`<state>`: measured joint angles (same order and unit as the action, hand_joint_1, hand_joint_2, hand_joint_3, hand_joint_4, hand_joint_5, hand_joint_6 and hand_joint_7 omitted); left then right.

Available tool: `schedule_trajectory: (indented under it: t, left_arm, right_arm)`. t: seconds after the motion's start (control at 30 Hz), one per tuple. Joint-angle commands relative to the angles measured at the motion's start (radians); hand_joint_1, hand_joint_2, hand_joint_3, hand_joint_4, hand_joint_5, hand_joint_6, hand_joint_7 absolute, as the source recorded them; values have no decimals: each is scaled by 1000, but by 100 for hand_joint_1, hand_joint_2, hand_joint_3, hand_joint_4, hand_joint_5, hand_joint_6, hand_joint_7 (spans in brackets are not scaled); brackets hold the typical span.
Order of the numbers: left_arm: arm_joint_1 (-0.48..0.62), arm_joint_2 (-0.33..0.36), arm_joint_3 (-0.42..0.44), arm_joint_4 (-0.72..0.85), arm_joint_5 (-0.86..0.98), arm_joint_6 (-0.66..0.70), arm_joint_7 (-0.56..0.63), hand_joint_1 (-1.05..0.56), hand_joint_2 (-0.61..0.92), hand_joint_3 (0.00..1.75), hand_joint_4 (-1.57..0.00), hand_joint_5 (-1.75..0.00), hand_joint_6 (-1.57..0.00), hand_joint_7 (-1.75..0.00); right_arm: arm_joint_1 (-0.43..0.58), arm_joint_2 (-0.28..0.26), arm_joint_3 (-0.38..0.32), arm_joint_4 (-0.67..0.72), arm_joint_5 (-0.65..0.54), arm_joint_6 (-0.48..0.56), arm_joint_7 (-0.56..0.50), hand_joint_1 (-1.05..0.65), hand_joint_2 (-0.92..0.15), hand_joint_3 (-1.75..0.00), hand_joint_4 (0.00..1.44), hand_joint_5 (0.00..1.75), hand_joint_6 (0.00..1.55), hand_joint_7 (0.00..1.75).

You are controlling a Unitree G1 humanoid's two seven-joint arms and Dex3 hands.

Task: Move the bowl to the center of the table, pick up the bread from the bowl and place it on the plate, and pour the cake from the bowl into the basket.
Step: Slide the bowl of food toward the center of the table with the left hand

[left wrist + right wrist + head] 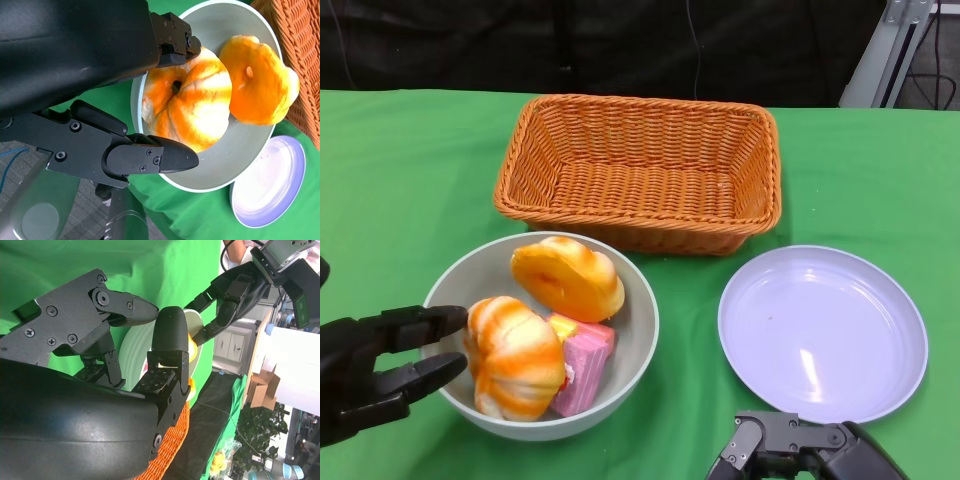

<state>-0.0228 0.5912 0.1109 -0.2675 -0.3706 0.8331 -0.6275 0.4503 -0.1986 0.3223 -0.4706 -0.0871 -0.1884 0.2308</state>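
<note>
head view looks down on a green table (410, 170) with a grey bowl (635, 330) near its front edge, left of the middle. the bowl holds two orange-and-white bread pieces, one bread (513, 357) leaning at the bowl's front left and a second bread (568, 276) at the back of it, plus a pink cake (582, 365) wedged against the right wall, touching the front bread. the left hand (380, 370) sits at the bowl's left rim, its fingers (420, 325) spread apart, one above and one below, with the tips at the rim beside the front bread; it holds nothing, and whether a tip touches the rim cannot be told. left wrist view shows the same: fingers parted around the bowl's edge, not closed on it. the right hand (790, 445) lies low at the front edge, just in front of the lilac plate (880, 300), its fingers closed together with nothing in them. an orange wicker basket (640, 120) stands behind the bowl and plate, toward the far edge.
</note>
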Motion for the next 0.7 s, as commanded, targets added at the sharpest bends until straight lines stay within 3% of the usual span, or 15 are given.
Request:
schedule_trajectory:
  t: [0.03,0.7]
  left_arm:
    - [4,-3,-12,-17,-4,0,9,-66,92,36,-5,-2,-7,-1]
    - [18,2,-95,-42,9,-49,-9,-63,92,38,-10,-3,-8,-1]
  right_arm:
    - [0,1,-3,-3,0,-5,-5,-28,-56,-77,81,154,83,107]
    - [5,1,3,-14,-8,18,-8,-29,-56,-78,79,155,83,107]
